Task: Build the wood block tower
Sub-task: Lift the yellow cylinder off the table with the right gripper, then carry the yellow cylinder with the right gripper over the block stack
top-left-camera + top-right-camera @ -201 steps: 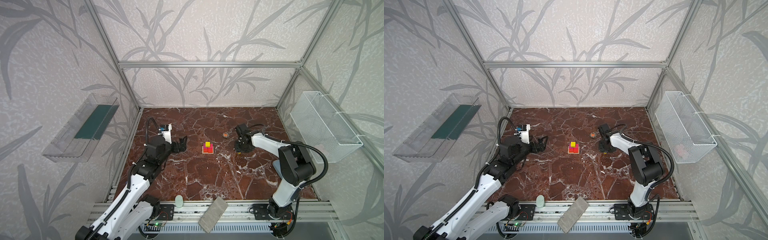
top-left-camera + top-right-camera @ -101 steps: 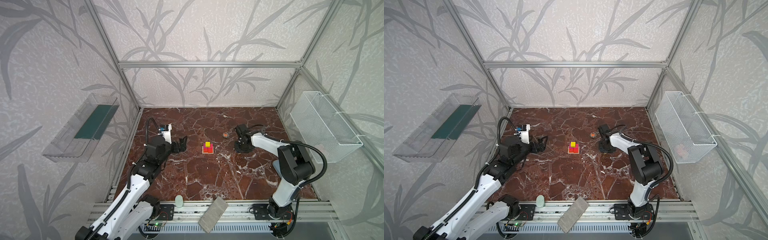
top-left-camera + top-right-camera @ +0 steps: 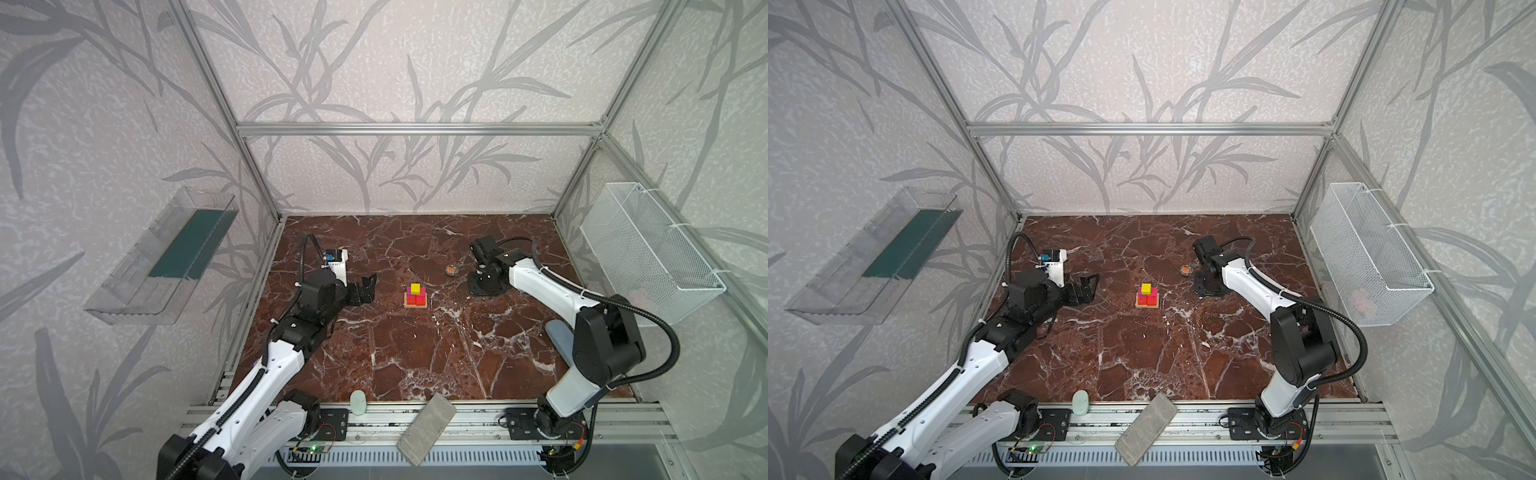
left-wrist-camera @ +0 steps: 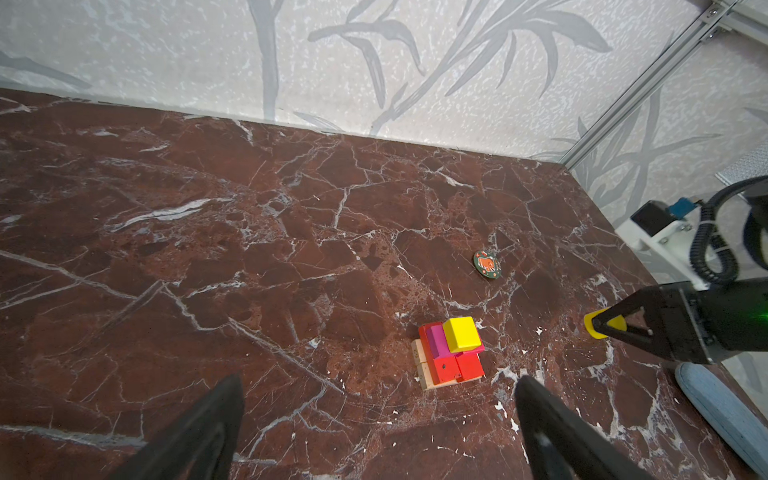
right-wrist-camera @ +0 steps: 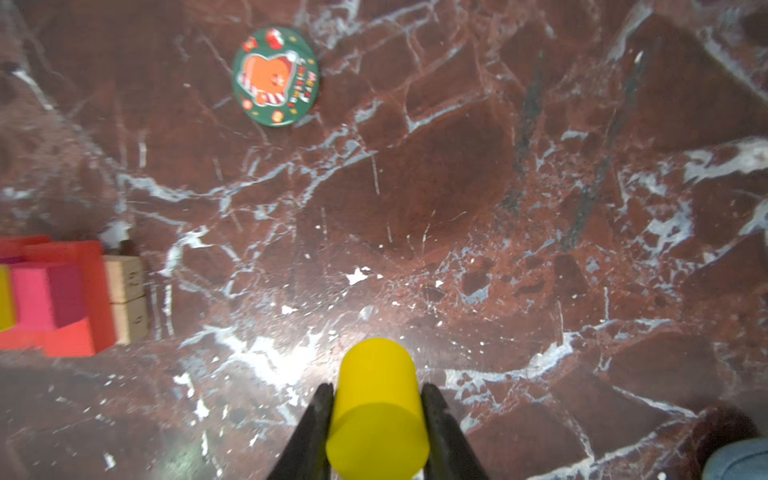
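The tower (image 3: 416,296) sits just left of centre on the marble floor (image 3: 415,357) in both top views, a tan base, a red layer, magenta cubes and a yellow cube (image 3: 415,288) on top. Against the frames of a second ago I can make out no shift in it, but the right gripper has risen. The left gripper (image 3: 368,289) lies left of it with jaws spread wide and nothing between them. The right gripper (image 3: 483,284) points down at the floor to its right, near a round green badge (image 3: 451,270); its jaws cannot be read from here. The second top view shows the same: tower (image 3: 1147,296), left gripper (image 3: 1088,289), right gripper (image 3: 1210,286). In the left wrist view the tower (image 4: 451,353) stands beyond the gap of the spread left gripper (image 4: 380,379), nearer one finger, touching neither. Well apart from it, the right gripper (image 4: 595,329) pinches the yellow cylinder (image 4: 591,331). In the right wrist view the right gripper (image 5: 376,390) clamps the yellow cylinder (image 5: 376,411) on both sides. The tower (image 5: 54,297) is off to the side, apart from the jaws, and the badge (image 5: 275,77) lies farther out.
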You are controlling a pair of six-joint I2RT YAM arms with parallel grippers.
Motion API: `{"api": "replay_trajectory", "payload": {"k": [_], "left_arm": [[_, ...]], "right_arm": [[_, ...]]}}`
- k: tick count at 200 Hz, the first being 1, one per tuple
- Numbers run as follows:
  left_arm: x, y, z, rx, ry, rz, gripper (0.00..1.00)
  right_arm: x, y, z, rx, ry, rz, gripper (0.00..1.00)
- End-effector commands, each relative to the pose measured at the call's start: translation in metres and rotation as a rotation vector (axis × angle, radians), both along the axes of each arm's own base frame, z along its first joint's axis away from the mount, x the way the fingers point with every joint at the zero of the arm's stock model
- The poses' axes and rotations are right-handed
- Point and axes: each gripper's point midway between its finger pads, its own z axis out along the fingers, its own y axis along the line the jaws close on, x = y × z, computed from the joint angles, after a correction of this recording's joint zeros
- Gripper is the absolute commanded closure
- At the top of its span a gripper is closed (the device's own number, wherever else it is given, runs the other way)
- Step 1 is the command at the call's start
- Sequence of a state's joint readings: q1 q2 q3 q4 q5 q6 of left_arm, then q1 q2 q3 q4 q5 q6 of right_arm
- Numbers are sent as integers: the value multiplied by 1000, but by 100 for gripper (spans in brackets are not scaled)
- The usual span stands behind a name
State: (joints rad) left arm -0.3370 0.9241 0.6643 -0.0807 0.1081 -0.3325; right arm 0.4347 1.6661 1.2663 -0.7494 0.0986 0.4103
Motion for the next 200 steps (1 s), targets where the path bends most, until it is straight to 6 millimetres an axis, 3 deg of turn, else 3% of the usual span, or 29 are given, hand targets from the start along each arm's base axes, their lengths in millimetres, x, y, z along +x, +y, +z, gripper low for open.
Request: {"api": "replay_trajectory", "payload": {"k": [1,111,168,172,200], "left_arm": [[1,-3,-5,-8,0,-19,0],[-3,-8,-21,-29,34,-54,0],[5,-9,-33,-28,61,-55,0],[5,-8,-34,-29,64,-53,1],[10,-10,-40,-35,80,-59,1]], "right_arm": [[-16,7,27,-34,-3,45,100],[-44,68,80,-73,-50,172,100],[-49,94,92,-62,-50,200,100],[-47,97,84,-74,-31,203,100],[-44,111,89,-74,-11,212,100]]}}
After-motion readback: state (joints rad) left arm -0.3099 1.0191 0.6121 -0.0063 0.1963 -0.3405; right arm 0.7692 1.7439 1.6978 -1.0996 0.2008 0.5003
